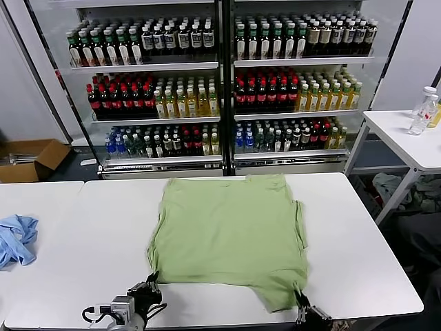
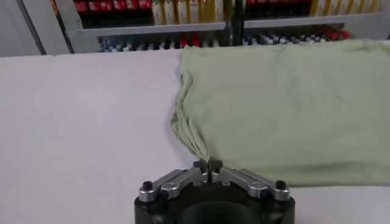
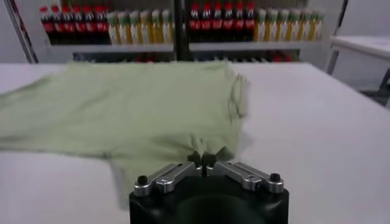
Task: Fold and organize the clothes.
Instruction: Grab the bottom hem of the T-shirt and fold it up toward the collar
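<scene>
The green shirt [image 1: 231,238] lies flat across the middle of my white table [image 1: 89,241], back side up, reaching from the far edge almost to the near edge. One short sleeve sticks out toward the table's near edge.

My left gripper [image 1: 149,285] is down at the shirt's near-left corner, w/ both fingers pressed together on a pinch of cloth; the left wrist view shows the fabric [image 2: 286,109] gathered into small pleats that run right into the closed tips of that claw [image 2: 208,165]. So left is clamped on the shirt.

My right gripper [image 1: 301,302] sits at the near-right corner of the shirt, close to the table's near edge. Same story there: in the right wrist view the tips [image 3: 202,159] meet on a little raised fold of the shirt [image 3: 131,106], w/ the hem bunched around them. Right is clamped on the shirt too.

A light blue cloth [image 1: 16,239] is crumpled on a separate white table to the left, well apart from the shirt. Past the far edge stands a drinks fridge [image 1: 220,83] w/ rows of bottles, a cardboard box [image 1: 31,158] on the floor to its left, and a small side table [image 1: 410,138] w/ a clear bottle [image 1: 422,110] off to the right.
</scene>
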